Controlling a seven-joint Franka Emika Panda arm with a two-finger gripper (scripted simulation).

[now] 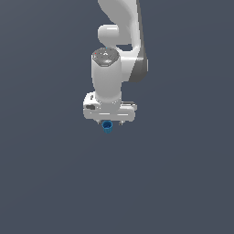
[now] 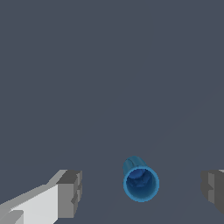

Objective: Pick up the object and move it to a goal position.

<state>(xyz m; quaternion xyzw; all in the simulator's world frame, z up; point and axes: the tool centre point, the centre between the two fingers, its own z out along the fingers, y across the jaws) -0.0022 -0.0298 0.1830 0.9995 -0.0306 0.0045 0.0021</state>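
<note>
— Blue, ribbed, hollow-topped little cup (image 2: 140, 183): where is it sitting?
— You are seeing it standing between the white arm's gripper (image 2: 142, 190) fingers (image 2: 70, 192), which are spread wide, touching neither.

A small blue ribbed cup-like cylinder (image 1: 107, 126) sits directly beneath the white robot arm's end effector (image 1: 109, 122), between its two spread fingers (image 2: 70, 193) and touching neither, hollow mouth facing the wrist camera
</note>
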